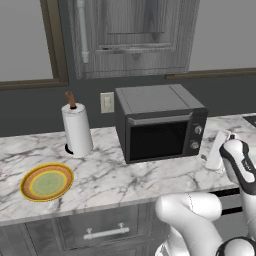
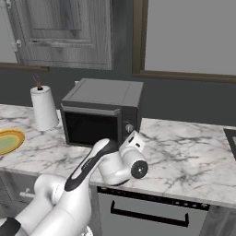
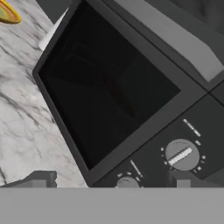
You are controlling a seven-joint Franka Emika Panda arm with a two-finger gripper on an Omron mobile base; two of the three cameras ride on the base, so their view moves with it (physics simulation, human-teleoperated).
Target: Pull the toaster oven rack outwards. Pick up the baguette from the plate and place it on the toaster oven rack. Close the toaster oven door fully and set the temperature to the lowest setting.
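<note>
With the toaster oven door [image 1: 158, 140] shut and the plate [image 1: 46, 182] bare, only the temperature knob [image 3: 181, 154] seemingly remained; the claw [image 3: 111, 183] stood open.

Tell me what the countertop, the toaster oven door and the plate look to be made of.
Countertop: polished marble or a marble-look stone, white with grey veining. Toaster oven door: dark grey, probably painted metal, framing a dark glass window, with a silvery bar handle. Plate: likely glazed ceramic, with a yellow-orange rim and pale green centre.
</note>
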